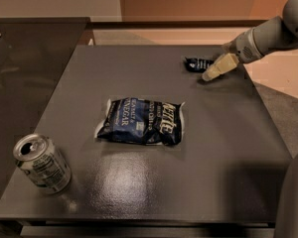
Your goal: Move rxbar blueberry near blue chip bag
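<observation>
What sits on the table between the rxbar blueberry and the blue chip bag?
Nothing. In the camera view only bare table lies between the rxbar blueberry and the blue chip bag. The gripper is close beside the bar.

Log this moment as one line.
tool beside rxbar blueberry, far right | blue chip bag at centre, apart | can front left

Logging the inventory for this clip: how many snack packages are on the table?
2. The blue chip bag lies in the middle of the table. The rxbar blueberry lies near the far right edge, with the gripper beside it. None appears hidden.
</observation>
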